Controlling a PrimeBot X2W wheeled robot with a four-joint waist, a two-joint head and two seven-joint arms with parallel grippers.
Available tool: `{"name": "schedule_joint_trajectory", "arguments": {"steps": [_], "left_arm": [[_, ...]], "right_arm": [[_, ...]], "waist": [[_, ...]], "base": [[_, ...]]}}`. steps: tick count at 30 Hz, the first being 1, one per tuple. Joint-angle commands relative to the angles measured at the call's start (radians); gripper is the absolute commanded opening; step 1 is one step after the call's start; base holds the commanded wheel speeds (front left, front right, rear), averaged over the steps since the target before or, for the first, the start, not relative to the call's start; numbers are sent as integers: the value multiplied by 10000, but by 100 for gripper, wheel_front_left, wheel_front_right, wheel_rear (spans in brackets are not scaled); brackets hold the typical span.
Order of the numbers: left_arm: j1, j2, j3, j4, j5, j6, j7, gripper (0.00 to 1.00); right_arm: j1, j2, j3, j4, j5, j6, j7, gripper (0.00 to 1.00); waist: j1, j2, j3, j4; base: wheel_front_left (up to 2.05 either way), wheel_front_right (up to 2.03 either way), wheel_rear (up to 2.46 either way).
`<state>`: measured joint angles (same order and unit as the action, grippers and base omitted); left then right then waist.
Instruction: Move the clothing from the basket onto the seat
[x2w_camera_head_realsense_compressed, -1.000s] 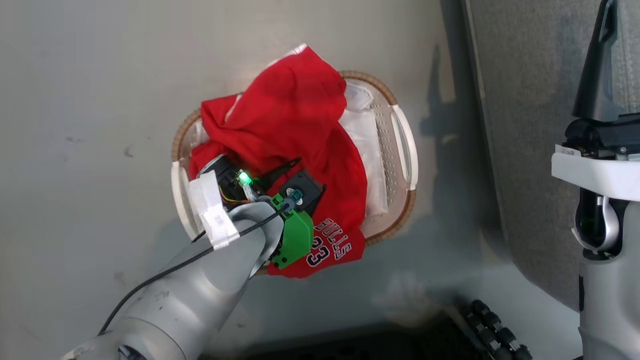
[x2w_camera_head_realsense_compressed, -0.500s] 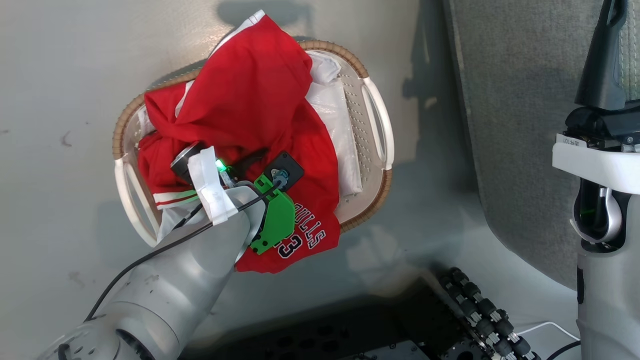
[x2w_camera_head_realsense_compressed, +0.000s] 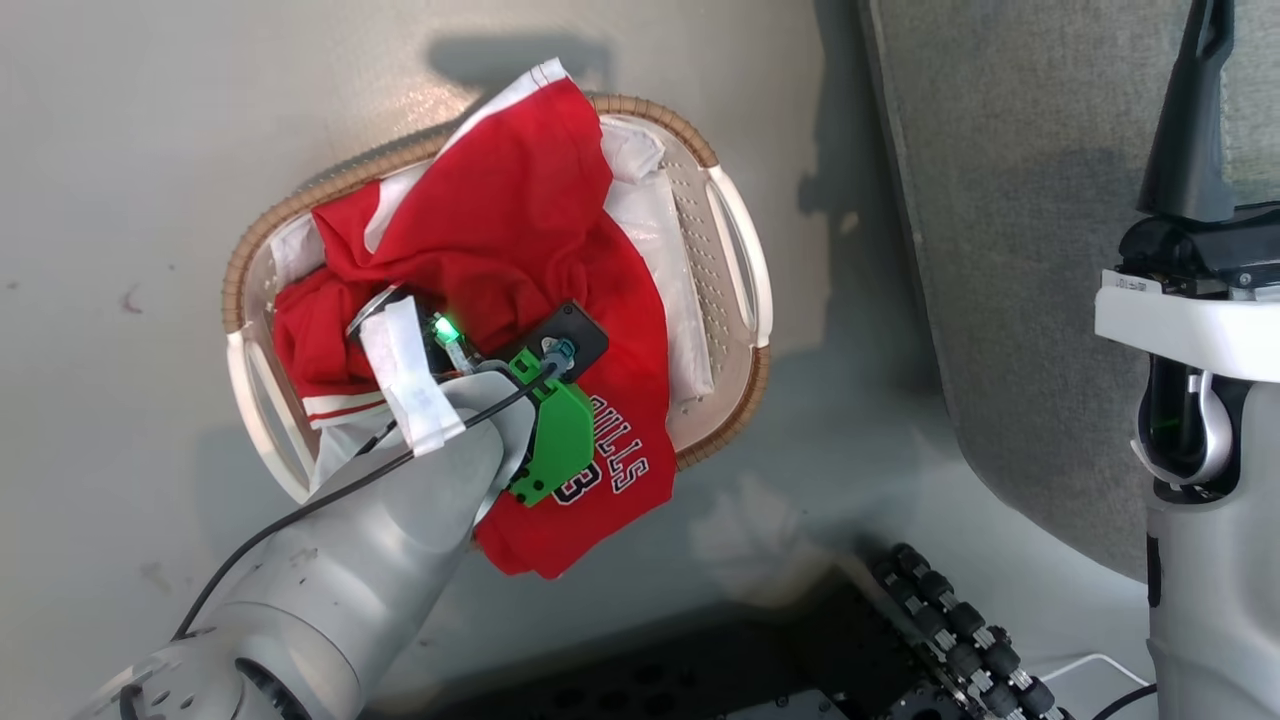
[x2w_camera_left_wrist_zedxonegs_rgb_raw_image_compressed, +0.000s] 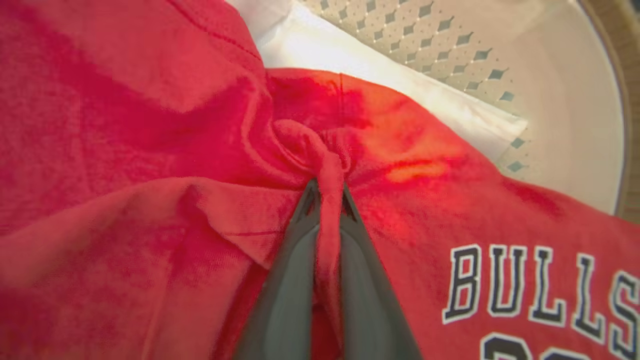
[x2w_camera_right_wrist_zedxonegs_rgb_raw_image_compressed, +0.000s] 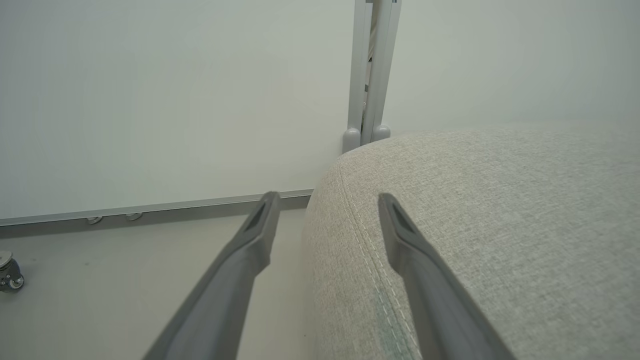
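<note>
Head view, from the left: the basket (x2w_camera_head_realsense_compressed: 705, 250) stands on the pale floor (x2w_camera_head_realsense_compressed: 120, 150), heaped with the clothing (x2w_camera_head_realsense_compressed: 500, 220), and the jersey (x2w_camera_head_realsense_compressed: 612, 472) spills over its near rim. The left gripper (x2w_camera_left_wrist_zedxonegs_rgb_raw_image_compressed: 327, 186) is down in the heap. In the left wrist view it is pressed together, pinching a bunched fold of red fabric. Right of the basket, apart from it, is the grey seat (x2w_camera_head_realsense_compressed: 1010, 250). Farthest right, the right gripper (x2w_camera_right_wrist_zedxonegs_rgb_raw_image_compressed: 328, 197) hangs spread wide over the seat's rounded edge, holding nothing.

Red clothing (x2w_camera_head_realsense_compressed: 520, 220) (crumpled) in basket (x2w_camera_head_realsense_compressed: 742, 255)
</note>
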<state>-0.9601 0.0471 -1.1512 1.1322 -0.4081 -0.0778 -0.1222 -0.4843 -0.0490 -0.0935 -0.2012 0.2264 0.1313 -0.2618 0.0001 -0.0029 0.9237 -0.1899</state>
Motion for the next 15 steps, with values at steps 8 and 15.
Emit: {"name": "schedule_joint_trajectory", "arguments": {"steps": [8, 15], "left_arm": [[447, 52, 174, -907, -827, -55, -947, 0], [750, 52, 456, -1807, -1237, 75, -1403, 0]], "right_arm": [[350, -28, 94, 268, -366, -10, -49, 100], [857, -29, 1, 521, -718, -8, -49, 100]], "waist": [[-1, 29, -1380, 520], [-1, 29, -2688, 1014]], "base": [[0, 0, 0], [0, 0, 0]]}}
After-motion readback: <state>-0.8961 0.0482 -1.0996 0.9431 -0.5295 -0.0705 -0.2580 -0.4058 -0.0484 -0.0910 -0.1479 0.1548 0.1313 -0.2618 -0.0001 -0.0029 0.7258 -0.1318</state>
